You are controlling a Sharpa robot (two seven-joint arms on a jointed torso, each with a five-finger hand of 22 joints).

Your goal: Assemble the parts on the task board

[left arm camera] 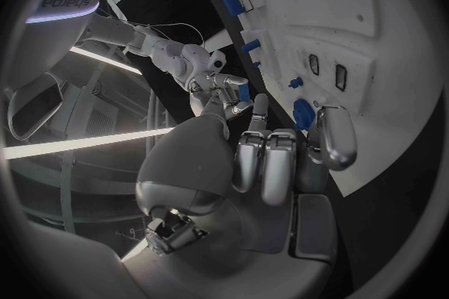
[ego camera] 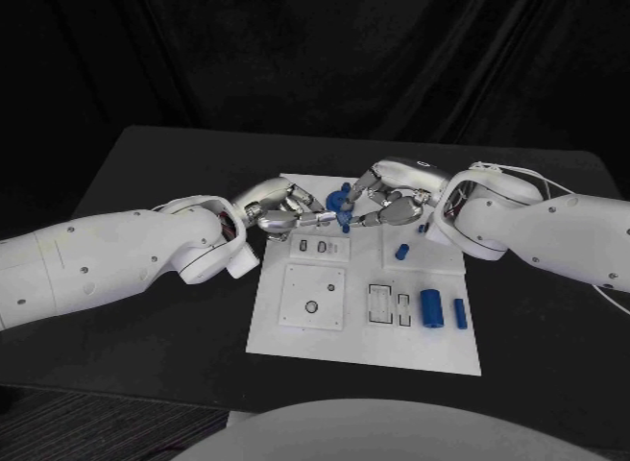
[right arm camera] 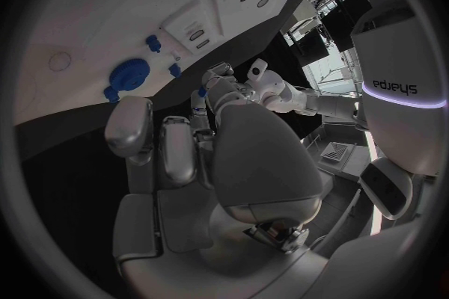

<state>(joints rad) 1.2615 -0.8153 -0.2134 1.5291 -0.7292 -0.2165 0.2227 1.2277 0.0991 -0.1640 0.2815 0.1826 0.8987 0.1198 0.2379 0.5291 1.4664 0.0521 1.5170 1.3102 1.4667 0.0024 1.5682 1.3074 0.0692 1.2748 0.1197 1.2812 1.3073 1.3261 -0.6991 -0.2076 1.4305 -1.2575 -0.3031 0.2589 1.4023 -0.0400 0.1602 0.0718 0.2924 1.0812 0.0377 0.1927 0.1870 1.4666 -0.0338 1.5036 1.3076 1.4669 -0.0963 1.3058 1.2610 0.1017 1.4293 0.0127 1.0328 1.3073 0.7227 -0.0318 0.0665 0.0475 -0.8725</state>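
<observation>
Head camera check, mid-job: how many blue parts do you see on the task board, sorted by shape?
Large blue cylinder, lying on the task board: 1
Slim blue cylinder beside it: 1
Small blue piece at mid-board: 1
Round blue piece at the far edge: 1
Total: at least 6 visible, counting more small blue pieces by the round one and near the right hand; others may be hidden.

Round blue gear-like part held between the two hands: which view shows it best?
The right wrist view: the round blue gear-like part shows its toothed rim, unobstructed. The left wrist view shows it partly behind fingers; the head view shows much of it between the hands.
</observation>
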